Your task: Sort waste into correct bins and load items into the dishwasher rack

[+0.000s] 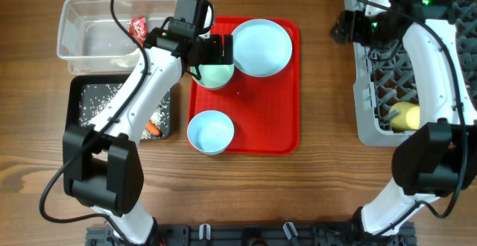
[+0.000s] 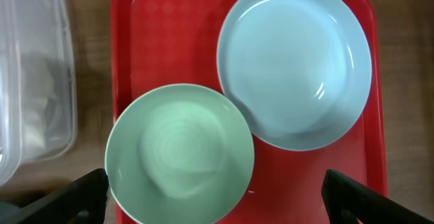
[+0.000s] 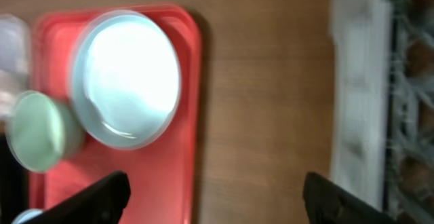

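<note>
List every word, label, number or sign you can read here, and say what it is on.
No text can be read anywhere.
Wrapper in the clear tub: any print is too small to read.
Plate, mint bowl, red tray: no markings show.

Your table (image 1: 320, 186) is brown grained wood, evenly lit; its grain shows between the right jaws.

On the brown wood-grain table (image 1: 328, 179), a red tray (image 1: 287, 127) holds a pale-blue plate (image 1: 261, 47), a mint-green bowl (image 2: 180, 155) and a pale-blue bowl (image 1: 210, 131). White rice (image 1: 97, 101) speckles the black tray (image 1: 74, 89) beside an orange carrot (image 1: 153, 128); the clear tub (image 1: 74, 22) has a red-and-silver wrapper (image 1: 139, 27). A yellow cup (image 1: 404, 116) lies in the grey rack (image 1: 365, 119).
</note>
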{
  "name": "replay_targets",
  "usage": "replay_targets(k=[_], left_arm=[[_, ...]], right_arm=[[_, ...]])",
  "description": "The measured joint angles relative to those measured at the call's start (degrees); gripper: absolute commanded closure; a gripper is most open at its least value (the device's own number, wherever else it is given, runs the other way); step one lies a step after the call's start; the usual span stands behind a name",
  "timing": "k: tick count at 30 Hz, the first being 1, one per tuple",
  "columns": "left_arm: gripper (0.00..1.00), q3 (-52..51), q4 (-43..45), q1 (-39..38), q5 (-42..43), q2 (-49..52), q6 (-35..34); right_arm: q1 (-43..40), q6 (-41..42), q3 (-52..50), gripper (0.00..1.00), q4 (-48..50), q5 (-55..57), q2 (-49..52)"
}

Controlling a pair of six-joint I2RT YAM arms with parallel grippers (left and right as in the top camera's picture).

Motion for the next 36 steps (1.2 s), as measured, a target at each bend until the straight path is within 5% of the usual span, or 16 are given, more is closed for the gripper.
replay_targets(k=[11,18,36], left_arm=[[0.00,0.00,-0.63,0.09,-1.07,0.00,-7.41],[0.00,0.00,-0.85,0.09,-1.97,0.00,-8.07],[0.00,0.00,-1.14,0.09,-2.82,0.00,-8.28]], right_arm=[[11.15,3.15,0.00,0.27,15.58,-4.42,10.16],[14.78,7.87,0.00,0.32,16.20,1.77,18.16],[14.38,12.09,0.00,0.48,16.90,8.90,20.59]])
